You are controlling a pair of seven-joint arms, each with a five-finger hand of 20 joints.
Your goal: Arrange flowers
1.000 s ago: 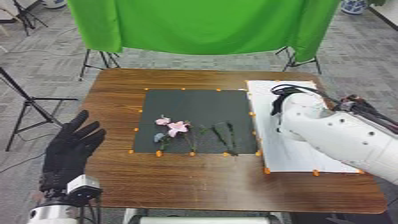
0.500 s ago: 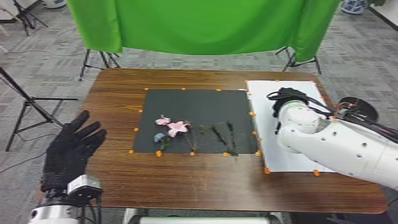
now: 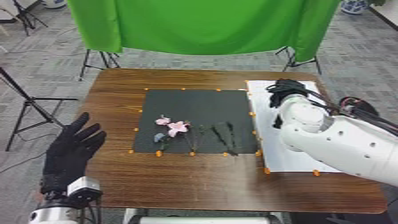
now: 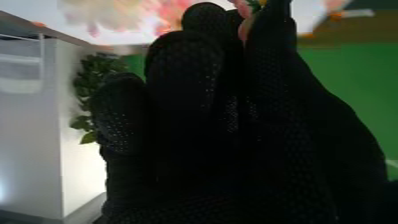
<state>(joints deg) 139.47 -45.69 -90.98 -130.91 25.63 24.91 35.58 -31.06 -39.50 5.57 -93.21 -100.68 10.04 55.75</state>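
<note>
My right hand (image 3: 287, 87) is over the back part of the white sheet (image 3: 277, 161), its fingers close together. In the right wrist view, this hand (image 4: 213, 120) pinches a pink flower (image 4: 244, 24) at the fingertips, with a bit of green beside it. Blurred cream and pink blooms (image 4: 164, 14) show past the fingers against white. On the dark mat (image 3: 191, 102) lie a pink lily (image 3: 178, 127), a smaller pink bloom (image 3: 163, 121), a grey-blue bloom (image 3: 160, 137) and dark green stems (image 3: 222, 136). Left of the mat, my left hand (image 3: 71, 150) is open, apart from the flowers.
Orange tabs (image 3: 267, 171) edge the mat and the sheet on the brown table (image 3: 195, 187). A green cloth (image 3: 204, 27) hangs behind the table. My right forearm crosses above the sheet. A tripod (image 3: 31, 102) stands on the floor at the left.
My right hand has shifted slightly toward the back of the table, its fingers about as far apart as before, and the forearm has swung toward the front. The left hand has stayed still.
</note>
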